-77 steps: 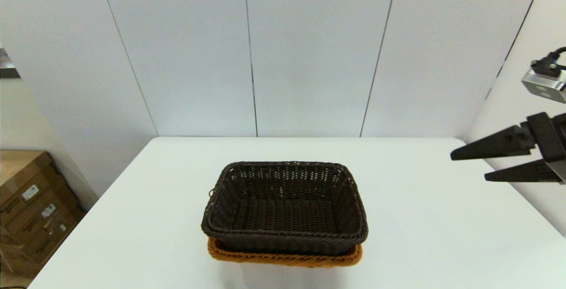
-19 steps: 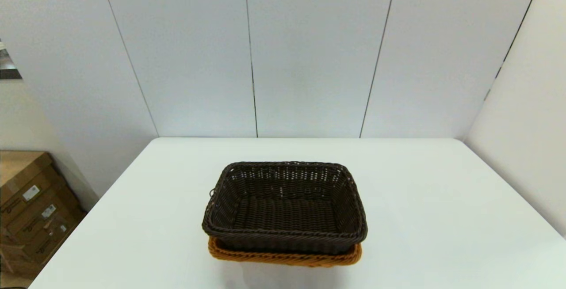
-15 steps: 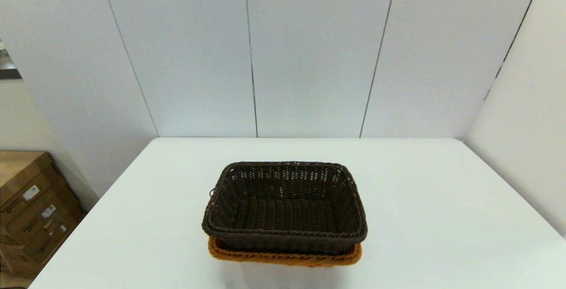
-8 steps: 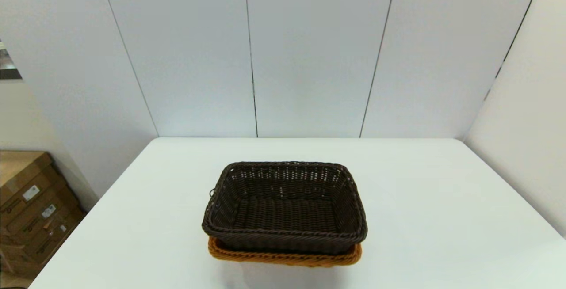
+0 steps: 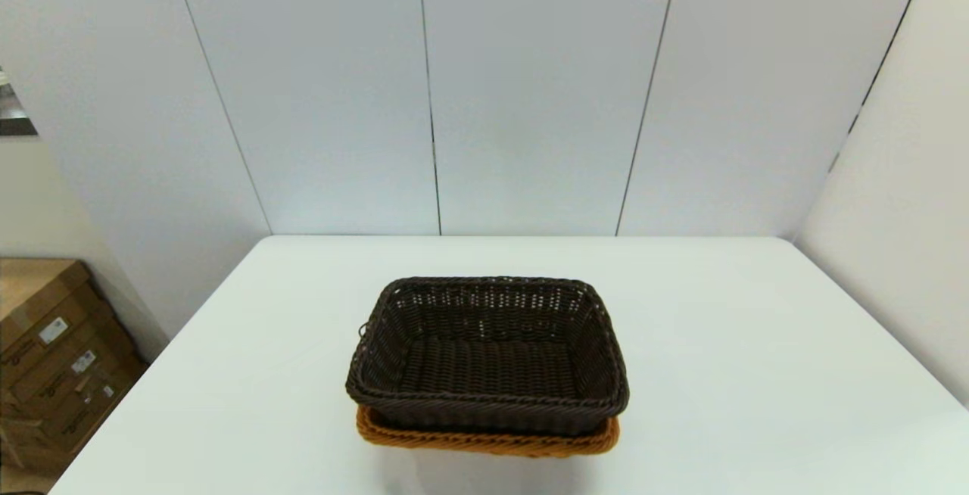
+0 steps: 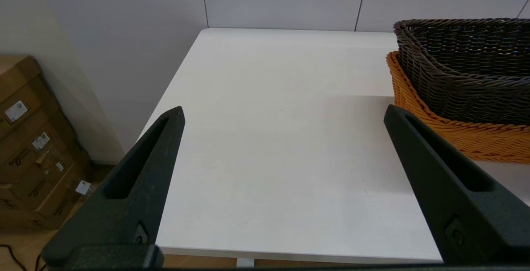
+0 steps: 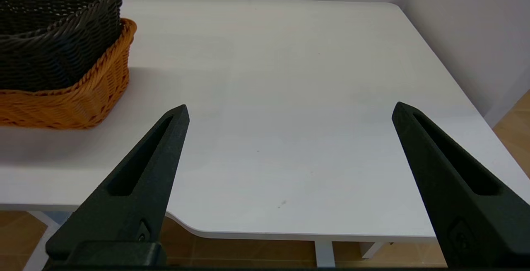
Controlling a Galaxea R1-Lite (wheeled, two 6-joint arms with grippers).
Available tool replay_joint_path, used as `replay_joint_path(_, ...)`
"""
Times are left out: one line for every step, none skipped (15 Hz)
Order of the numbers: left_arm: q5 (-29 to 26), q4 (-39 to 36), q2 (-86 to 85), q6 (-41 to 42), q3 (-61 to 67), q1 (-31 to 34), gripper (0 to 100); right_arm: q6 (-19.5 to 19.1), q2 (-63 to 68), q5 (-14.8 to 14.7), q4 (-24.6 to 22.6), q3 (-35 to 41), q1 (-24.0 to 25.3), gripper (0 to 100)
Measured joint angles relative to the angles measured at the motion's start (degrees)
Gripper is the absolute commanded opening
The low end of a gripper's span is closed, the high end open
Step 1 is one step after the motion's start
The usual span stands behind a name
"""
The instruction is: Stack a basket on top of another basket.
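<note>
Now: left end effector (image 6: 283, 113) & right end effector (image 7: 290, 111) both spread wide, parked at table (image 5: 757, 374) near edge, holding nothing.

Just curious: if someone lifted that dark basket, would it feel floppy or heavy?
Probably stiff: the dark basket holds its shape, with a thick braided rim. Likely light, given its open weave. It should lift freely, only nested in the orange basket.

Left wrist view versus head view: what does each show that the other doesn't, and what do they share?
Only the left wrist view shows the left gripper, open and empty, held off the table's near left corner. Only the head view shows the dark basket's whole empty interior and the full table. Both show the dark basket nested in the orange basket, and the cardboard boxes on the floor.
</note>
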Motion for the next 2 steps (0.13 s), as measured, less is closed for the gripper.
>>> replay_joint_path(-0.01, 0.0, 0.0, 0.02, 0.0, 0.0, 100, 0.06, 0.0, 0.02, 0.0, 0.0, 0.0, 100)
replay_joint_path(0.0, 0.0, 0.0, 0.02, 0.0, 0.0, 100, 0.11, 0.0, 0.0, -0.01, -0.05, 0.0, 100)
